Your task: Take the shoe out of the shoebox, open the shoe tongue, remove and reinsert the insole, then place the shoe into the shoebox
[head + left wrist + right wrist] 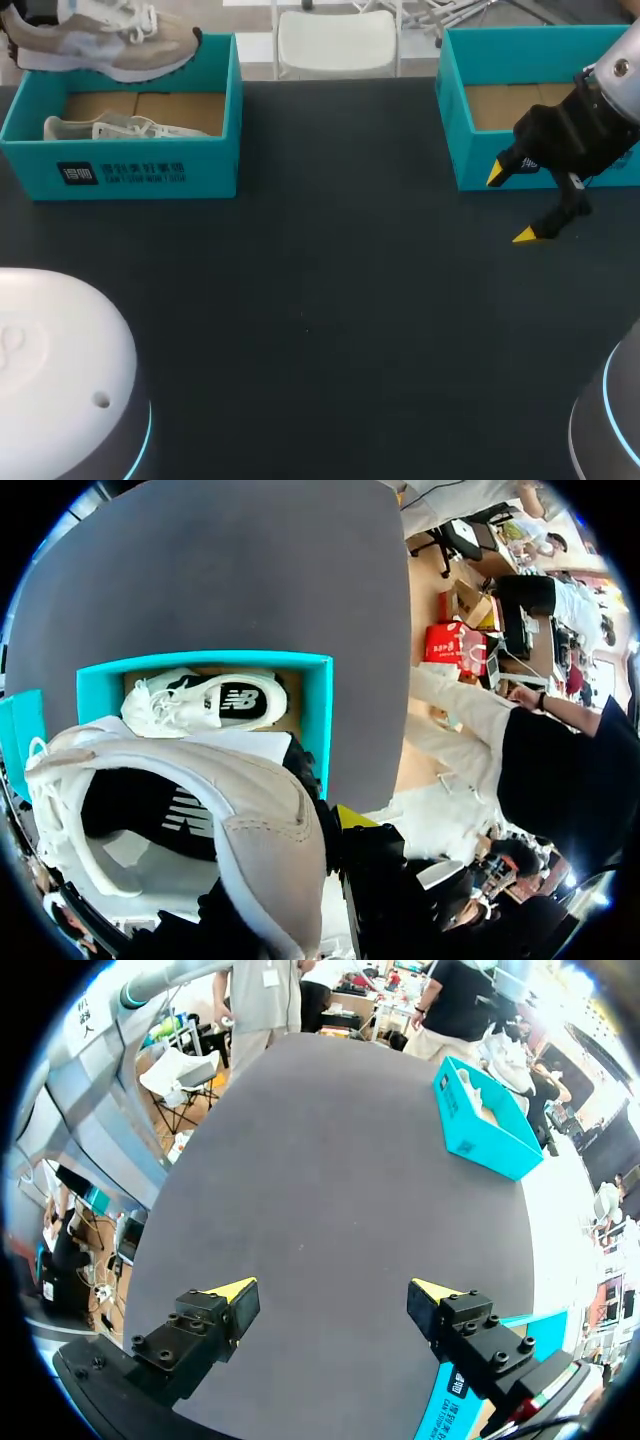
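One lifted shoe [110,50] hangs above left shoebox [210,170], long axis along its length | left fingers [352,816] clamp its heel, nearer | right fingers [527,235] spread wide, well apart over counter [330,300]

The end effector [318,830] grips a beige shoe [215,825] at its heel, with one yellow fingertip [355,815] showing just beside it. The shoe's opening shows a dark insole [150,815]. Ahead, under the shoe, a teal shoebox [320,720] sits on the grey counter [250,570]. A second shoe [200,702] sits upright inside the box.
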Available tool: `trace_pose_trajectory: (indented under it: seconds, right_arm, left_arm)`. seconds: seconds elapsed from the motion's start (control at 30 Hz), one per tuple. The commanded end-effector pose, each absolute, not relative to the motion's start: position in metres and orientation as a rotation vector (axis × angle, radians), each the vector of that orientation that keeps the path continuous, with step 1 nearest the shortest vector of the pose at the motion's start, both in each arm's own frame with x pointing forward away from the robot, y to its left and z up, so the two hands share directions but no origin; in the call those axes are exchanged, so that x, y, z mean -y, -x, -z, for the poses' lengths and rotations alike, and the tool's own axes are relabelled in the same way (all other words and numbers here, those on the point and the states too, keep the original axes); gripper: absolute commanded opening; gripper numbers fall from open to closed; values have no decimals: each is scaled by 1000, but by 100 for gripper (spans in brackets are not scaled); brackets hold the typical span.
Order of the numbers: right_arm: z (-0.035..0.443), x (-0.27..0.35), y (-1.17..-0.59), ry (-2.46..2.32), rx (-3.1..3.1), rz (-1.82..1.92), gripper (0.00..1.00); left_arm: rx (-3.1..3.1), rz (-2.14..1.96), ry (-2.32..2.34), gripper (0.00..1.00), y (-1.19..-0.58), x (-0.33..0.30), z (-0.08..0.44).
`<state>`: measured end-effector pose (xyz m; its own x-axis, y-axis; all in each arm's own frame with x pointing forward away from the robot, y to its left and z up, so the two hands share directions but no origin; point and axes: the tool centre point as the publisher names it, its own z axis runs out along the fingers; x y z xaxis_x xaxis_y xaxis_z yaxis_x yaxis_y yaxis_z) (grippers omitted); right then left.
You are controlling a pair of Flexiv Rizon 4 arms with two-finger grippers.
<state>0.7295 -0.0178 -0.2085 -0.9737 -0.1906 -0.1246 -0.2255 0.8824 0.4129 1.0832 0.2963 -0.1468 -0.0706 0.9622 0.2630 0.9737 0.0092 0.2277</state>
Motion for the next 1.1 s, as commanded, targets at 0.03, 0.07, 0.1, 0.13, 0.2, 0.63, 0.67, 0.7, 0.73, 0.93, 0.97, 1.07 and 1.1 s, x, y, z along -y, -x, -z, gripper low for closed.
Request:
trace_pose_trajectory:
  seconds: [0.03, 0.07, 0.1, 0.13, 0.2, 0.63, 0.67, 0.7, 0.73, 0.93, 0.97, 1.07, 1.1]
  right_arm:
    - [210, 17, -730, 328, -2971, -662, 100]
    - [210, 17, -730, 328, -2971, -662, 100]
    - [210, 17, -730, 328, -2971, -662, 100]
    - [210, 17, -730, 328, -2971, -662, 100]
    - [210, 17, -730, 328, -2971, -662, 100]
    - [210, 17, -730, 328, -2971, -662, 100]
    - [210, 17, -730, 328, -2971, -662, 100]
    - [210, 17, -730, 328, -2971, -662, 100]
    - [210, 17, -730, 328, -2971, -662, 100]
    - [210, 17, -730, 328, -2971, -662, 100]
    - [210, 17, -730, 328, -2971, -662, 100]
    - [210, 17, -730, 328, -2971, -662, 100]
    - [210, 17, -730, 328, -2971, -662, 100]
  left_arm:
    - [2205, 507, 2084, 0, -1116, -296, 156]
    - [2206, 505, 2085, 0, -1120, -296, 158]
    - [2192, 468, 2085, 0, -1124, -296, 160]
    - [2205, 476, 2068, 0, -1130, -295, 162]
    - [2183, 424, 2069, 0, -1138, -294, 166]
    - [2224, 366, 2058, 0, -1170, -295, 205]
    - [2230, 369, 2056, 0, -1172, -295, 210]
    - [2239, 373, 2052, 0, -1173, -295, 215]
    - [2240, 374, 2051, 0, -1174, -295, 219]
    - [2221, 394, 2030, 0, -1184, -296, 248]
    - [2223, 401, 2028, 0, -1184, -296, 251]
    - [2229, 415, 2049, 0, -1185, -298, 258]
    - [2230, 409, 2052, 0, -1187, -299, 262]
